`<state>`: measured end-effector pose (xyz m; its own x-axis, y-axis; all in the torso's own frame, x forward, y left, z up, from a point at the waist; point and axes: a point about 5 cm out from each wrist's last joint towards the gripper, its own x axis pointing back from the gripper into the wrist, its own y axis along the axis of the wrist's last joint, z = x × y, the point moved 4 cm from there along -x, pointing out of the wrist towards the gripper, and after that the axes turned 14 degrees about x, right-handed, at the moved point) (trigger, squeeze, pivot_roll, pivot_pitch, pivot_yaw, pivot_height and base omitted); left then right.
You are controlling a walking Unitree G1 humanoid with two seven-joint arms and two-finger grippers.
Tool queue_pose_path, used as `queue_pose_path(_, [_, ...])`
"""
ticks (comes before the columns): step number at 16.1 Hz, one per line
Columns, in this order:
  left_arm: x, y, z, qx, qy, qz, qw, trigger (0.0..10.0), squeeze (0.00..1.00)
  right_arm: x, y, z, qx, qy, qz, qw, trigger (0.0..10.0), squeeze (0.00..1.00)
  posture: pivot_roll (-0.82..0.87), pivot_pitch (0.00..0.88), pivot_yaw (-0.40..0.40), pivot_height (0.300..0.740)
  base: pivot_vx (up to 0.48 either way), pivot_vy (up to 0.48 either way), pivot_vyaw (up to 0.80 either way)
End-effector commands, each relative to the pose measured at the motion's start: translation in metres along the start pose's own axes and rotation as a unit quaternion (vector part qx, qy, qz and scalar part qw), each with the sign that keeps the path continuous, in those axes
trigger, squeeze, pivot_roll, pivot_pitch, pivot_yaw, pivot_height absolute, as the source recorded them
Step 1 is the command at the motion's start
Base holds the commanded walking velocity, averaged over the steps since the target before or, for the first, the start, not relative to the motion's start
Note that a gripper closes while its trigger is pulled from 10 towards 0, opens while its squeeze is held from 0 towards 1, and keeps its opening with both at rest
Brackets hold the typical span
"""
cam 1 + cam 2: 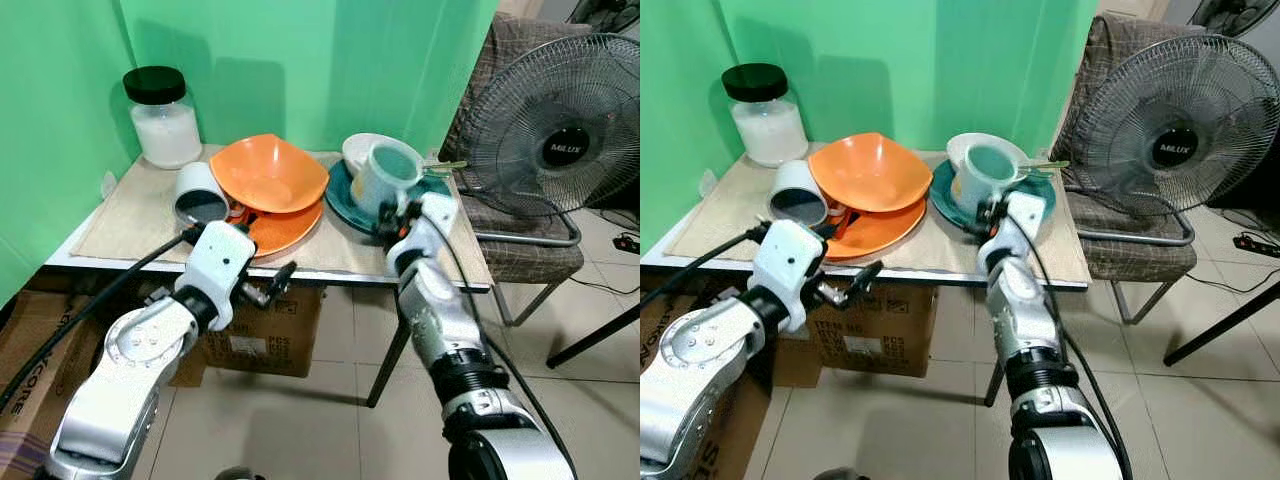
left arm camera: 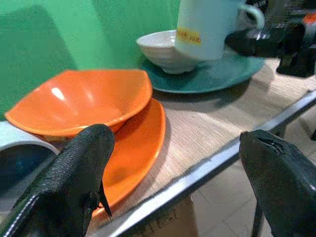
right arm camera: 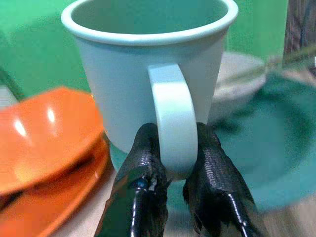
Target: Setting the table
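A pale teal mug [image 1: 385,175] hangs tilted just over the dark teal plate [image 1: 340,197], and my right gripper [image 3: 175,134] is shut on its handle. A white bowl [image 1: 360,148] sits on that plate behind the mug. To the left an orange bowl [image 1: 268,175] rests on an orange plate [image 1: 288,228], with a white mug [image 1: 200,193] lying on its side against them. My left gripper [image 1: 275,283] is open above the table's front edge [image 1: 330,272], facing the orange dishes [image 2: 79,101].
A black-lidded jar [image 1: 162,118] stands at the table's back left by the green wall. A standing fan [image 1: 560,130] and a chair [image 1: 530,255] are to the right. Cardboard boxes [image 1: 265,340] sit under the table on the tiled floor.
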<state>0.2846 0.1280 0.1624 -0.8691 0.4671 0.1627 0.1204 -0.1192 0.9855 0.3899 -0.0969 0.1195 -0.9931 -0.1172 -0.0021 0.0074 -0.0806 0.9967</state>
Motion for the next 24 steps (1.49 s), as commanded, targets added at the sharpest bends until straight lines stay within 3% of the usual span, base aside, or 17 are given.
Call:
queue_pose_path(1, [-0.003, 0.0, 0.002, 0.002, 0.011, -0.002, 1.0, 10.0, 0.0, 0.002, 0.014, -0.004, -0.004, -0.001, -0.032, 0.999, 0.0, 0.0, 0.19, 0.0, -0.075, 0.74, 0.0, 0.0, 0.0])
queue_pose_path(3, [-0.008, 0.003, 0.001, 0.028, 0.01, -0.01, 1.0, 10.0, 0.0, 0.023, 0.042, -0.016, 0.004, 0.002, -0.093, 0.996, 0.0, 0.0, 0.17, 0.0, -0.063, 0.74, 0.0, 0.0, 0.0])
queue_pose_path(5, [-0.011, 0.003, -0.004, 0.066, -0.005, -0.01, 0.998, 10.0, 0.0, 0.041, 0.054, -0.029, 0.017, -0.012, -0.119, 0.993, 0.0, 0.0, 0.15, 0.0, -0.049, 0.74, 0.0, 0.0, 0.0])
queue_pose_path(6, [-0.012, 0.0, -0.003, 0.09, -0.007, 0.005, 0.996, 10.0, 0.0, 0.051, 0.059, -0.036, 0.027, -0.024, -0.125, 0.992, 2.6, 0.0, 0.13, 0.0, -0.037, 0.74, 0.0, 0.0, 0.0])
queue_pose_path(7, [-0.013, -0.001, -0.001, 0.087, 0.0, 0.008, 0.996, 10.0, 0.0, 0.056, 0.061, -0.04, 0.032, -0.032, -0.125, 0.991, 4.0, 0.0, 0.13, 0.0, -0.034, 0.74, 0.0, 0.0, 0.0])
queue_pose_path(8, [-0.014, -0.003, 0.002, 0.098, 0.009, 0.013, 0.995, 10.0, 0.0, 0.062, 0.062, -0.045, 0.04, -0.041, -0.125, 0.991, 10.0, 0.0, 0.12, 0.0, -0.03, 0.74, 0.0, 0.0, 0.0])
queue_pose_path(9, [-0.018, -0.005, 0.008, 0.128, 0.032, 0.009, 0.991, 10.0, 0.0, 0.076, 0.06, -0.054, 0.072, -0.052, -0.119, 0.989, 10.0, 0.0, 0.1, 0.0, -0.019, 0.74, 0.0, 0.0, 0.0])
queue_pose_path(11, [-0.021, -0.006, 0.02, 0.117, 0.069, 0.009, 0.991, 10.0, 0.0, 0.093, 0.061, -0.056, 0.087, -0.048, -0.107, 0.989, 10.0, 0.0, 0.09, 0.0, -0.019, 0.74, 0.0, 0.0, 0.0])
queue_pose_path(13, [-0.021, 0.006, 0.032, 0.089, 0.12, -0.059, 0.987, 10.0, 0.0, 0.097, 0.059, -0.057, 0.105, -0.055, -0.096, 0.988, 10.0, 0.0, 0.08, 0.0, -0.007, 0.74, 0.0, 0.0, 0.0])
queue_pose_path(14, [-0.021, 0.008, 0.033, 0.098, 0.128, -0.065, 0.985, 10.0, 0.0, 0.097, 0.06, -0.058, 0.113, -0.066, -0.091, 0.987, 10.0, 0.0, 0.06, 0.0, 0.003, 0.74, 0.0, 0.0, 0.0])
queue_pose_path(17, [-0.025, 0.021, 0.025, 0.074, 0.152, -0.116, 0.979, 10.0, 0.0, 0.11, 0.061, -0.067, 0.123, -0.086, -0.077, 0.986, 10.0, 0.0, 0.06, 0.0, -0.007, 0.74, 0.0, 0.0, -0.8])
queue_pose_path(19, [-0.027, 0.023, 0.018, 0.072, 0.133, -0.118, 0.982, 10.0, 0.0, 0.111, 0.06, -0.068, 0.114, -0.091, -0.069, 0.987, 10.0, 0.0, 0.06, 0.0, -0.016, 0.74, 0.0, 0.0, -0.8])
queue_pose_path(20, [-0.028, 0.022, 0.011, 0.035, 0.104, -0.106, 0.988, 10.0, 0.0, 0.113, 0.059, -0.069, 0.096, -0.095, -0.061, 0.989, 10.0, 0.0, 0.06, 0.0, -0.027, 0.74, 0.0, 0.0, -0.8])
queue_pose_path(22, [-0.027, 0.022, 0.004, 0.056, 0.052, -0.103, 0.992, 10.0, 0.0, 0.112, 0.058, -0.068, 0.084, -0.096, -0.055, 0.99, 10.0, 0.0, 0.08, 0.0, -0.054, 0.74, 0.0, 0.0, -0.8])
queue_pose_path(24, [-0.024, 0.014, 0.013, 0.083, 0.081, -0.081, 0.99, 10.0, 0.0, 0.111, 0.054, -0.065, 0.082, -0.086, -0.045, 0.992, 10.0, 0.0, 0.1, 0.0, -0.067, 0.74, 0.0, 0.0, -0.8])
